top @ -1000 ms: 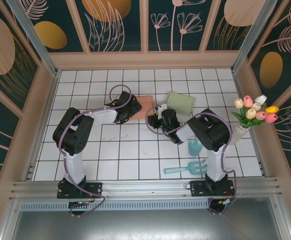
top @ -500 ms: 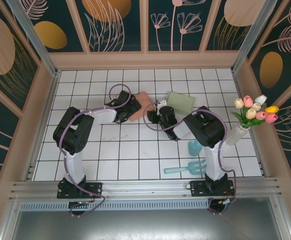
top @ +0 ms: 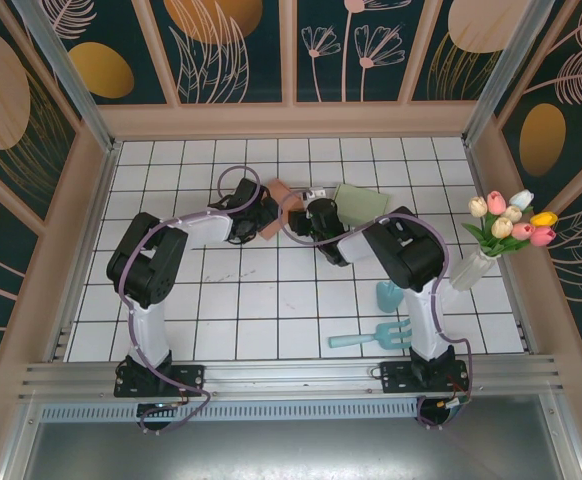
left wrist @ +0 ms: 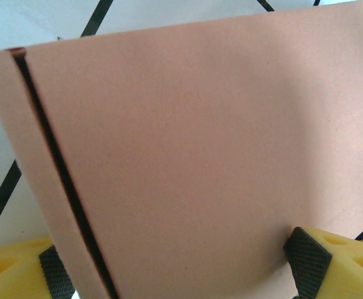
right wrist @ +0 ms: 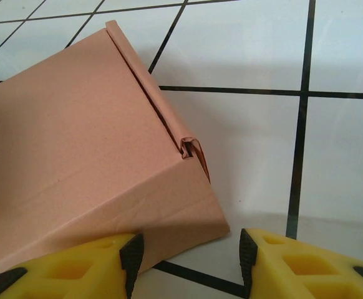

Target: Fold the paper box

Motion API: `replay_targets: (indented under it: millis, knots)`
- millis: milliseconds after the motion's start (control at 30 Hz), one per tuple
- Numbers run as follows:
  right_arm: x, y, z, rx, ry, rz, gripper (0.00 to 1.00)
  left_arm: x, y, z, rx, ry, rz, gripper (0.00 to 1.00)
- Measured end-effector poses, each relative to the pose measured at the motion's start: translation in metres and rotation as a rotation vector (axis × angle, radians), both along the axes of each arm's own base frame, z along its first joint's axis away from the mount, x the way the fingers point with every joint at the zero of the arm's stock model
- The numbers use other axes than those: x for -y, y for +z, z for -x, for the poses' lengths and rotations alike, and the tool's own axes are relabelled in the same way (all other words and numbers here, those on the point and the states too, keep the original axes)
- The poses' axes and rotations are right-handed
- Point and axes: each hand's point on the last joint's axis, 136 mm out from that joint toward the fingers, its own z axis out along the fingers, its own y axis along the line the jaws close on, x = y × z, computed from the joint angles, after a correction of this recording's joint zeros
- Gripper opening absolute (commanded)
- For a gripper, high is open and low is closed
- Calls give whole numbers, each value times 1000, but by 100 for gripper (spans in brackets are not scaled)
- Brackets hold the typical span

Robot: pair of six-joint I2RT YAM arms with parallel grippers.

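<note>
Compared with a second ago, my right arm reaches further left and away from me, and the paper box (right wrist: pixel 75 156) no longer lies flat on the tiles but stands tipped up between my two pincers. Nearest my bases a teal hand rake (top: pixel 371 339) lies on the white tiled table (top: pixel 241 300), with a teal shovel (top: pixel 389 295) just beyond it, both on my right. Further out, my right pincer (right wrist: pixel 188 255) is spread. Bare tile shows between its yellow fingers, and the box's lower corner sits close to the black pad (right wrist: pixel 131 252) on the right of that view. The box slopes up from there, a folded flap running along its edge. My left pincer (left wrist: pixel 181 271) is spread wide, and a broad brown panel of the box lies across the gap. I cannot tell whether the pads press on it. Beyond my right pincer rests a green box (top: pixel 361 204), and far off to the right stand tulips (top: pixel 506 220) in a vase.
</note>
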Motion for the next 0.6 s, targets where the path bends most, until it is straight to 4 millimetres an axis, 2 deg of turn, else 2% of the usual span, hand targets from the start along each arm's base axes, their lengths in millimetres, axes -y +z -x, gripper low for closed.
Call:
replay_targets:
  millis: [167,333,467,567,600]
  knots:
    - [0,3,1,-35,33,-50,50,0,2,0,-2,-3,6,88]
    - [4,8,20,-126,105,-146,50,3,4,0,8,-38,-4,89]
    - [18,10,29,-194,113,-172,49,3,5,1,12,-52,-7,89]
    - [31,14,28,-224,91,-186,45,4,6,1,14,-63,-7,89]
    - [34,16,27,-232,85,-192,37,5,7,1,16,-68,-7,89]
